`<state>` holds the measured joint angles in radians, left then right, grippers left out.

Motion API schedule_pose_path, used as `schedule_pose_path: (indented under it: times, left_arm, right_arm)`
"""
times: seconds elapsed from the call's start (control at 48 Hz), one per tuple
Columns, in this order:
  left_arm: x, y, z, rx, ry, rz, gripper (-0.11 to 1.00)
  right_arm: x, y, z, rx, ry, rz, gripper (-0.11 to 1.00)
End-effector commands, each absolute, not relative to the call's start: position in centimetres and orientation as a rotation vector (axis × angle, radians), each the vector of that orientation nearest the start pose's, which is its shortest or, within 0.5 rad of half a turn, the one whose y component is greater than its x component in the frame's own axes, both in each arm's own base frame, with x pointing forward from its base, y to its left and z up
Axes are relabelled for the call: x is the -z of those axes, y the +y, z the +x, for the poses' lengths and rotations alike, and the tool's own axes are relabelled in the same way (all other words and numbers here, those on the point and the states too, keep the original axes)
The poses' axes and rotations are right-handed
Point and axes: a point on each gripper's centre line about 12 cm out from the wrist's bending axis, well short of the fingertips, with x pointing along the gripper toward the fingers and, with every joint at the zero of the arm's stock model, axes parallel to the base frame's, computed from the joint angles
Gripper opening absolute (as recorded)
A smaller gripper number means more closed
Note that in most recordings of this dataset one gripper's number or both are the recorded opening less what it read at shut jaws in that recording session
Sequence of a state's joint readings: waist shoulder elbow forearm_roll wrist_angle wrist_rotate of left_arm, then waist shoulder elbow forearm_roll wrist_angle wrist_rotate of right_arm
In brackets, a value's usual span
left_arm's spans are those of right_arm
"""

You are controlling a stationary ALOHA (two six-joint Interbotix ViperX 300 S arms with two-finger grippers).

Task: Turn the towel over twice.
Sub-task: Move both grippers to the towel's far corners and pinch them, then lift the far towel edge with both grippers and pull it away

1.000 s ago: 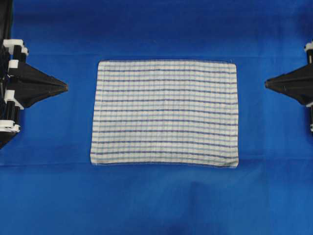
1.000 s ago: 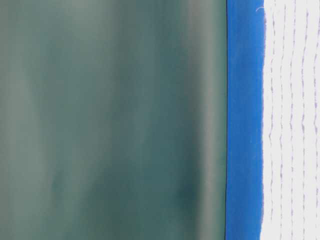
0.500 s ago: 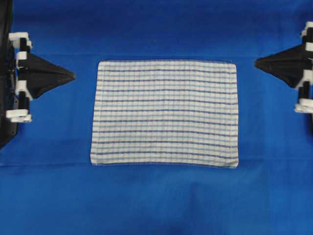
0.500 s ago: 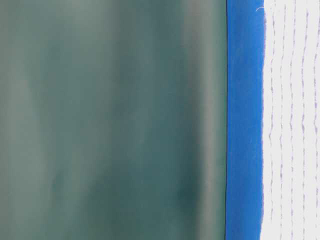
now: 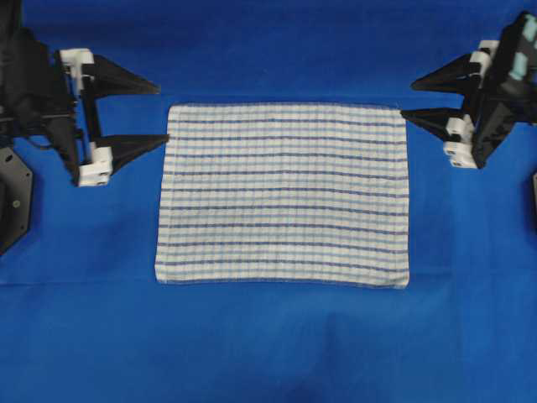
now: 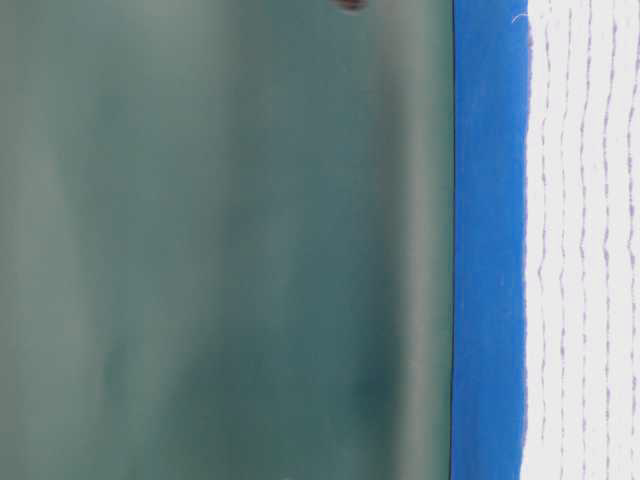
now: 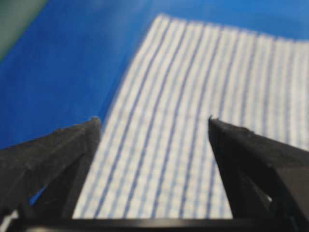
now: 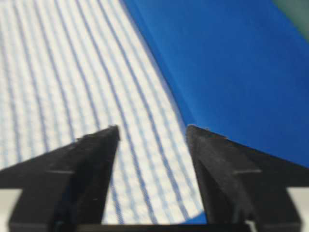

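The blue table covering [image 5: 268, 353] carries the striped towel [image 5: 283, 193] flat at its middle, long axis running arm to arm; the left gripper [image 5: 159, 113] and right gripper [image 5: 411, 98], both spread and empty, flank its far corners, about equally near, the left one just beside its corner.

One towel [image 5: 283, 194], one blue table covering [image 5: 277, 344], two grippers.

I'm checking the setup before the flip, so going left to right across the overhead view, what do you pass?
Left gripper, jaws open → towel, lying flat on the blue table cover → right gripper, jaws open.
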<state>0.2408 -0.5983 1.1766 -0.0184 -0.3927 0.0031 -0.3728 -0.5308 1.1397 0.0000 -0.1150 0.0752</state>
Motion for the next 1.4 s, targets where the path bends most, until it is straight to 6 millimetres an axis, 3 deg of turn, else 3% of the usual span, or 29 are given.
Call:
schedule_pose_path:
  times: [0.0, 0.5, 0.708, 0.875, 0.979, 1.208, 1.25, 1.375]
  left_arm:
    - [-21.6, 6.7, 24.6, -0.272, 0.197, -0.037, 0.88]
    - [-12.3, 10.7, 26.2, -0.389, 0.432, -0.091, 0.86]
    - [-9.7, 12.0, 26.0, -0.432, 0.508, -0.117, 0.85]
    - [-8.5, 12.7, 25.8, -0.455, 0.558, -0.135, 0.82]
    - [-8.0, 12.8, 25.6, -0.455, 0.606, -0.147, 0.70]
    - [-7.4, 12.6, 25.4, -0.451, 0.680, -0.165, 0.08]
    - [-7.4, 12.5, 25.3, -0.450, 0.683, -0.166, 0.03]
    - [-7.6, 12.5, 25.2, -0.454, 0.676, -0.169, 0.04]
  right_arm:
    - [-18.1, -9.9, 24.1, 0.401, 0.500, 0.171, 0.60]
    - [-10.6, -13.3, 24.5, 0.500, 0.669, 0.233, 0.60]
    - [-8.2, -14.3, 24.4, 0.524, 0.721, 0.253, 0.60]
    - [-7.7, -14.4, 24.5, 0.525, 0.737, 0.259, 0.58]
    - [-7.8, -14.4, 24.6, 0.525, 0.740, 0.256, 0.50]
    - [-7.8, -14.4, 24.7, 0.513, 0.758, 0.247, 0.07]
    - [-7.7, -14.4, 24.7, 0.512, 0.764, 0.247, 0.07]
    - [-7.8, -14.5, 24.8, 0.511, 0.772, 0.248, 0.07]
